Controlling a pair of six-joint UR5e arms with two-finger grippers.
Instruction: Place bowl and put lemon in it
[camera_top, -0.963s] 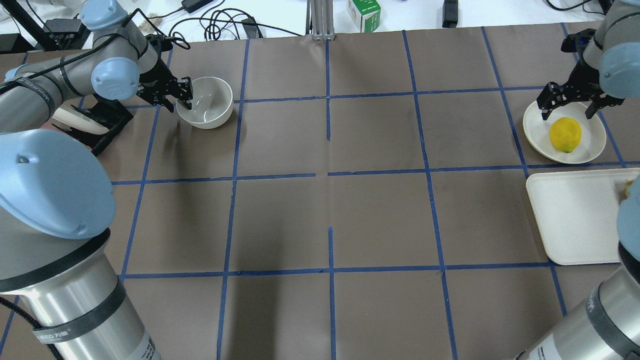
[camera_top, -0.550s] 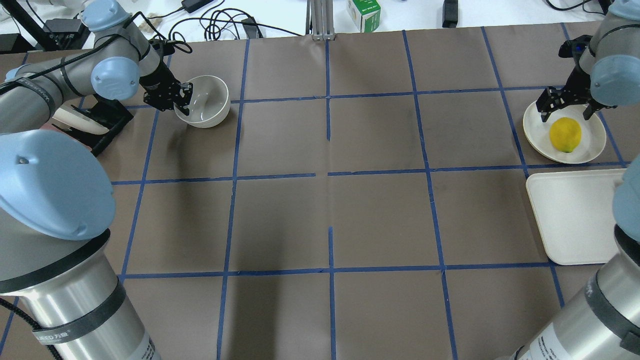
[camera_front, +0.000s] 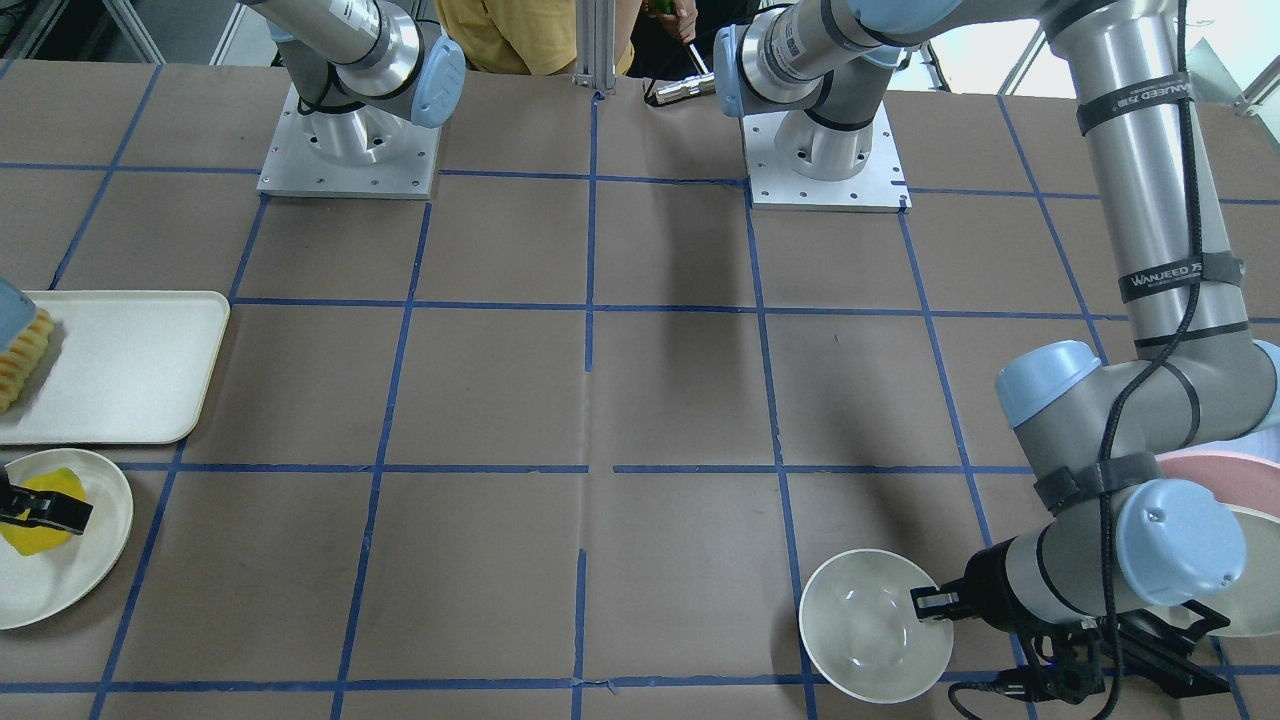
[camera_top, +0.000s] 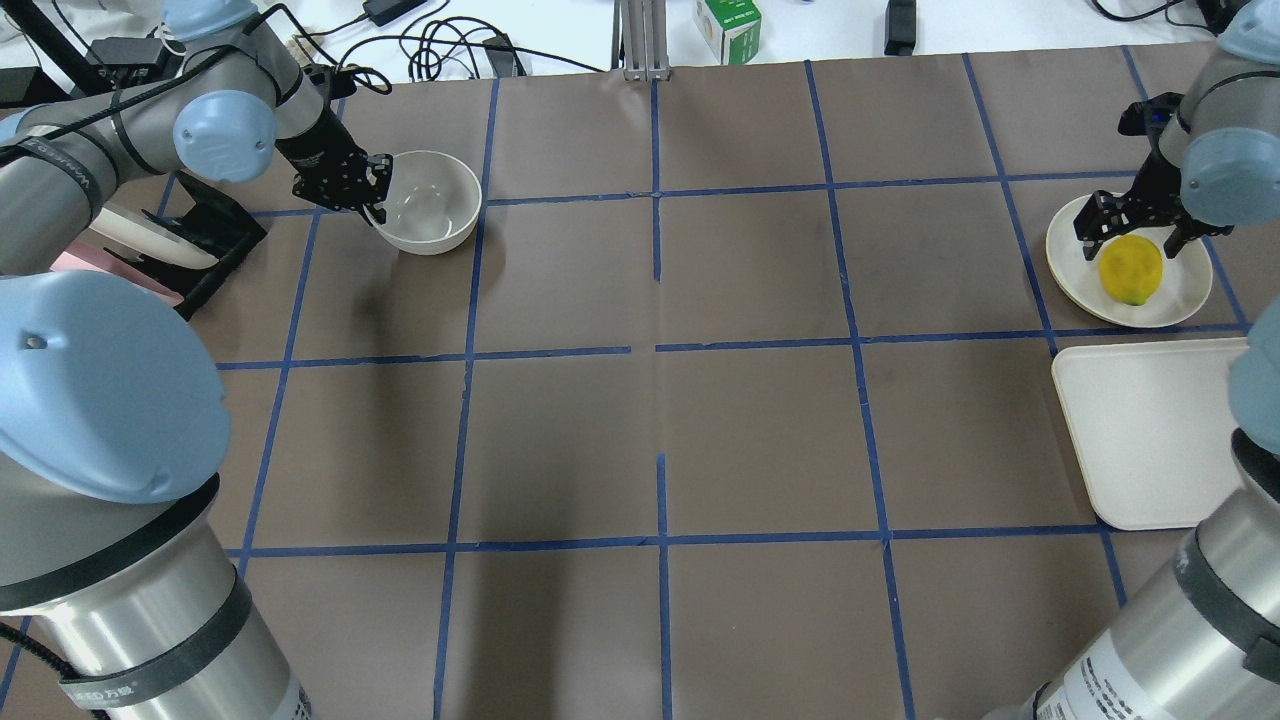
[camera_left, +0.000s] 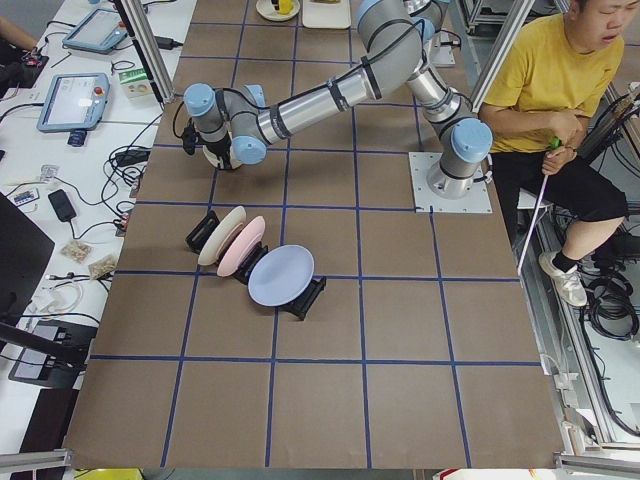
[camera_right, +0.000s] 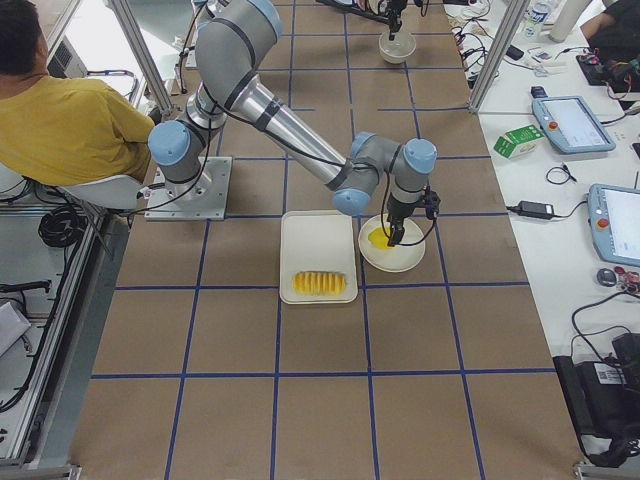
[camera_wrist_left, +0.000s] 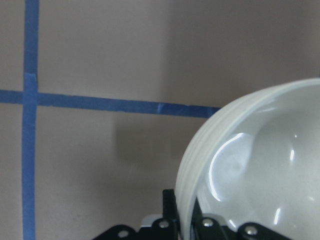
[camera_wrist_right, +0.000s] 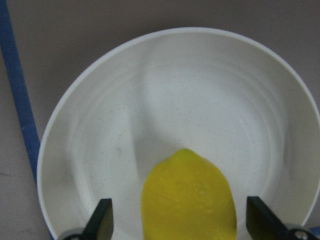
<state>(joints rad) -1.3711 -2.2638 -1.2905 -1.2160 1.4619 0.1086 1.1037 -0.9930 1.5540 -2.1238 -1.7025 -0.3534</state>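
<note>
With 12 o'clock pointing away from the robot in the overhead view, the nearest thing on the counter (camera_top: 760, 430) is a cream tray (camera_top: 1140, 430) at 4 o'clock. The front-facing view shows a ridged, golden-yellow bread roll on it.

Just beside the tray, at its 12 o'clock, sits a flat white plate (camera_top: 1070, 262), about 3 o'clock on the counter. The lemon (camera_top: 1131, 268) lies on this plate. The right gripper (camera_top: 1130, 238) hangs over the lemon with its jaws spread wide. In the right wrist view one finger (camera_wrist_right: 102, 222) stands at the lemon's 9 o'clock and the other at its 3 o'clock. Bare plate shows between each finger and the fruit, so it grasps nothing.

Across the counter, between 9 and 10 o'clock, a black rack (camera_top: 215, 235) holds upright plates: white (camera_left: 222, 235), pink (camera_left: 245, 245) and blue (camera_left: 280, 275).

Slightly farther, at 10 o'clock, is the bowl (camera_top: 435, 205), mouth up, at the rack's 3 o'clock and well apart from the lemon. The left gripper (camera_top: 377, 198) is clamped on the bowl's rim at its 9 o'clock. The left wrist view shows one finger (camera_wrist_left: 168, 207) outside the wall and the other inside, both tight against it. I cannot tell whether the bowl rests on the counter or hangs just above it.

Beyond the counter's far edge, near 12 o'clock, stands a green-and-white carton (camera_top: 728, 28).
</note>
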